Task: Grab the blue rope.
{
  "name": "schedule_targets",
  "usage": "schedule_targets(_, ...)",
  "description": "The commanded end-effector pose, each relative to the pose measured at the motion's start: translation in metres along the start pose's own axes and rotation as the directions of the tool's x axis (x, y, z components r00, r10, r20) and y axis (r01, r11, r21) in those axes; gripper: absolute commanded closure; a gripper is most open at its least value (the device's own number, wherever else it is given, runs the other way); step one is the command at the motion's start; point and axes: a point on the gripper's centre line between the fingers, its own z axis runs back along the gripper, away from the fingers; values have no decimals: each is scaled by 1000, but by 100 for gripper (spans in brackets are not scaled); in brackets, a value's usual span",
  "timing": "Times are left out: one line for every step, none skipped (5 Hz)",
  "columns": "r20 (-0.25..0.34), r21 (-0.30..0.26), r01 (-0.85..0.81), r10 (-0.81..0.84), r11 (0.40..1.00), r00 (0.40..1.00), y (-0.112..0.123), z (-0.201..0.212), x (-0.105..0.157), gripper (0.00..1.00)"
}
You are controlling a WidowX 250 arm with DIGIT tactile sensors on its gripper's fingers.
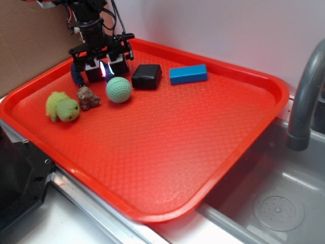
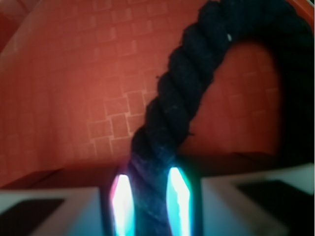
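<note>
You have a big red tray (image 1: 213, 152) filling the counter beside a sink (image 1: 277, 203) with a grey faucet (image 1: 304, 91), and the arm stands down at the tray's far left corner with its gripper (image 1: 105, 68) low over the surface. Along that far side sit a bright blue block (image 1: 188, 74), a black box (image 1: 147, 76), a green ball (image 1: 119, 89) just beside the fingers, a small brown rock (image 1: 87, 98) and a fuzzy green toy (image 1: 62, 107); none of these is your target. The blue rope (image 2: 182, 93), dark navy and twisted, lies at the gripper's feet: in the exterior view a short curl of it shows to the left of the fingers and another piece between them, by the green ball, while the wrist view shows it running straight down into the gap between the two lit pads (image 2: 177, 201) and arching away to the right further out. The jaws look drawn in close on either side of the strand, pinching it or very nearly so; whether they bear firmly, the blur does not let you say. By my reading you are at the grasp itself, with the approach done. The next move calls for confirming a tight squeeze, then a straight lift, watching that the limp rope neither slips out nor drags the ball.
</note>
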Motion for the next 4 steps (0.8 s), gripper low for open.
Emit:
schedule_targets(-31,73,11,-9,997,999,29,-9,-21,100)
schedule_targets(-51,90,66,-62,994,997,32,2,-21,100)
schedule_targets(-57,55,188,-185,981,981,38,36,-24,100)
schedule_targets(9,13,424,-424,905,905,34,84,-56,100)
